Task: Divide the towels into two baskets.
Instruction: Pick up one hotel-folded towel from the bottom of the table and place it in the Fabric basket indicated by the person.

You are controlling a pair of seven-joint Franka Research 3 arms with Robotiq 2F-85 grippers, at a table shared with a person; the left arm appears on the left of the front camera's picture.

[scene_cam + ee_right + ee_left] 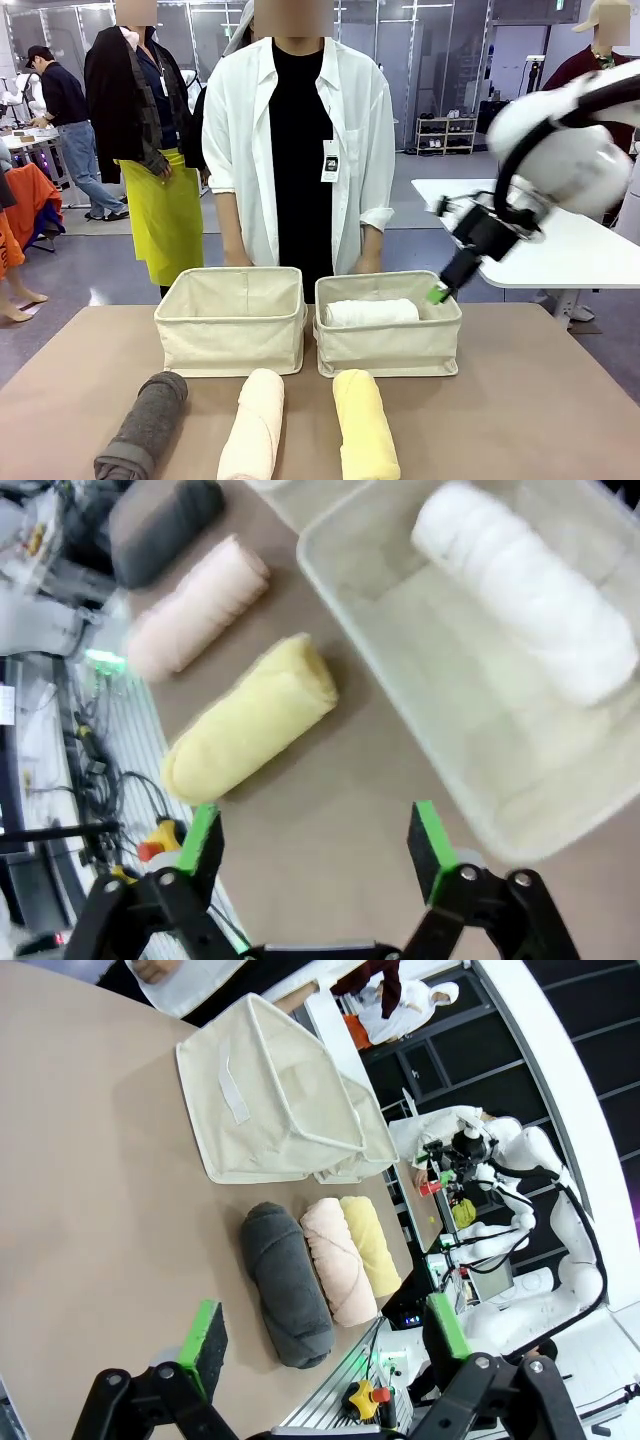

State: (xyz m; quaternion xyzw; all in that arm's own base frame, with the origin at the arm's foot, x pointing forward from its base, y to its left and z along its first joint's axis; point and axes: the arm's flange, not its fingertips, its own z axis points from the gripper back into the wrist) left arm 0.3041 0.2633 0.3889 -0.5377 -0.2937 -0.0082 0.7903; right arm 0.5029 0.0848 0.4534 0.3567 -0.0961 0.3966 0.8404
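Two beige baskets stand side by side, the left basket (230,335) showing bare canvas inside. The right basket (390,350) holds the white towel (370,312) (525,605). In front of the baskets lie the dark grey towel (145,425) (285,1280), the pink towel (253,425) (338,1270) and the yellow towel (365,425) (250,720). My right gripper (438,294) (315,845) hangs open above the right basket's right rim (400,710), nothing between its fingers. My left gripper (325,1332) is open over the table, short of the grey towel.
A person in a white shirt (300,150) stands at the far side just behind the baskets, hands low behind them. A white table (560,240) stands at the back right. Other people stand farther off at the left.
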